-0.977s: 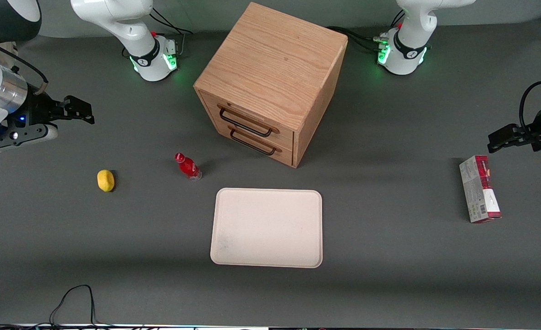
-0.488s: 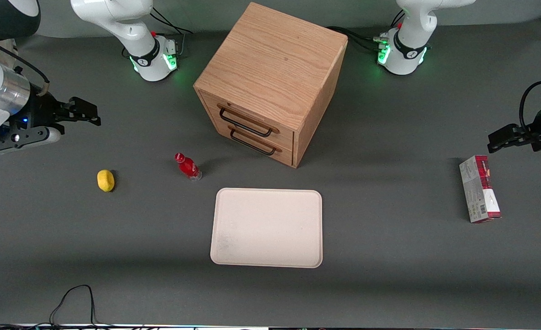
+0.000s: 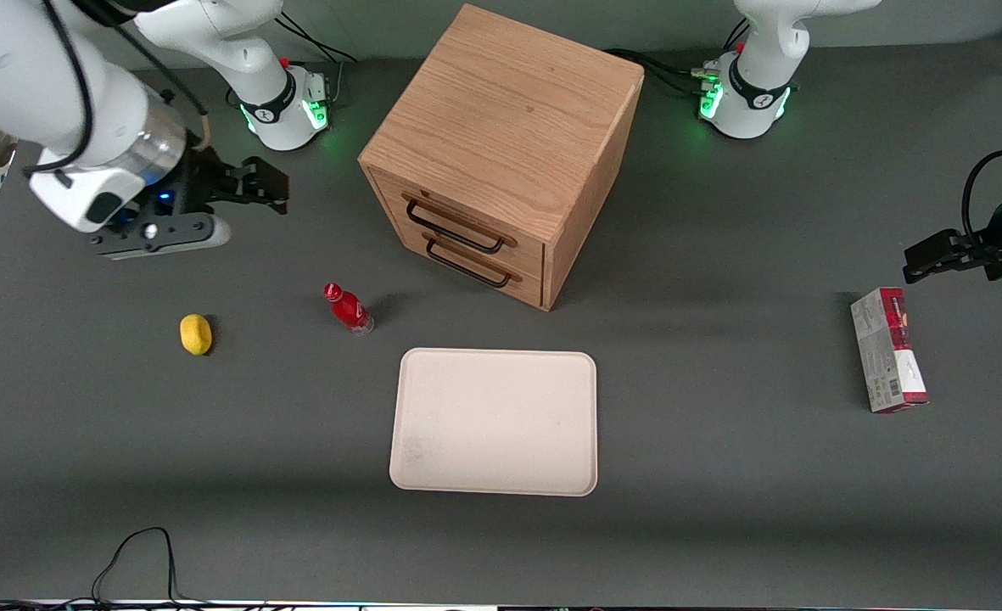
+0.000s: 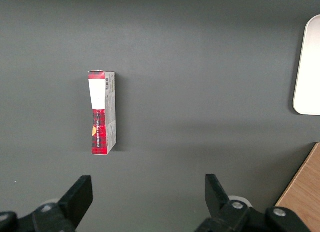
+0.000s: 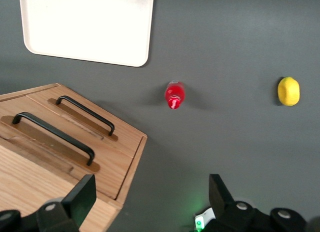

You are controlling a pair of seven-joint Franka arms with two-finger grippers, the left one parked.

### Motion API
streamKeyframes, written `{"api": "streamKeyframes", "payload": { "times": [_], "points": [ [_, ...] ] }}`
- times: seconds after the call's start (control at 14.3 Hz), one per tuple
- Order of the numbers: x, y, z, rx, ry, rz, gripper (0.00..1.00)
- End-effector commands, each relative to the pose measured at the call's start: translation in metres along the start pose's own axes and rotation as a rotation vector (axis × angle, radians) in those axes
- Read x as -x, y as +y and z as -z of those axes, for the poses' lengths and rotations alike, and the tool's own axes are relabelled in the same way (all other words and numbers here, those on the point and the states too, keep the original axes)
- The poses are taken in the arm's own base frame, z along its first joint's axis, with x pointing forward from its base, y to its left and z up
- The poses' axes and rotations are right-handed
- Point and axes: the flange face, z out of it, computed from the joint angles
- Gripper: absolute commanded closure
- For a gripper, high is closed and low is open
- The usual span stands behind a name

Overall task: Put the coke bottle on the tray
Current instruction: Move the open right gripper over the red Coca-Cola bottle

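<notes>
The coke bottle (image 3: 348,308) is a tiny red bottle with a red cap. It stands on the grey table near a corner of the tray (image 3: 494,421), a large flat cream-white tray, a little farther from the front camera than it. Both show in the right wrist view, the bottle (image 5: 174,94) and the tray (image 5: 87,26). My right gripper (image 3: 256,185) is open and empty. It hangs above the table, farther from the front camera than the bottle and well apart from it, toward the working arm's end.
A wooden two-drawer cabinet (image 3: 501,153) stands beside the gripper, its drawers (image 5: 70,132) shut. A yellow lemon (image 3: 196,333) lies toward the working arm's end. A red-and-grey carton (image 3: 887,360) lies toward the parked arm's end. A black cable (image 3: 136,552) lies at the near edge.
My right gripper has moved from the working arm's end of the table toward the cabinet and the bottle. The bottle, tray and lemon have not moved.
</notes>
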Motion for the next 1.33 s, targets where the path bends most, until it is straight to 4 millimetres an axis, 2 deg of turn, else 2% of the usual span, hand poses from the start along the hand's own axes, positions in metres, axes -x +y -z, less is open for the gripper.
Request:
{"api": "streamKeyframes", "payload": {
  "times": [0.0,0.35,0.63,0.84,1.26],
  "points": [
    [-0.003,0.004,0.003,-0.022,-0.028,-0.035,0.0],
    [-0.005,0.005,-0.011,-0.004,-0.057,-0.042,0.0],
    [-0.009,0.009,-0.036,0.015,-0.097,-0.052,0.0],
    [-0.013,0.013,-0.074,0.017,-0.101,-0.062,0.01],
    [-0.011,0.016,-0.177,0.024,0.001,-0.062,0.01]
  ]
}}
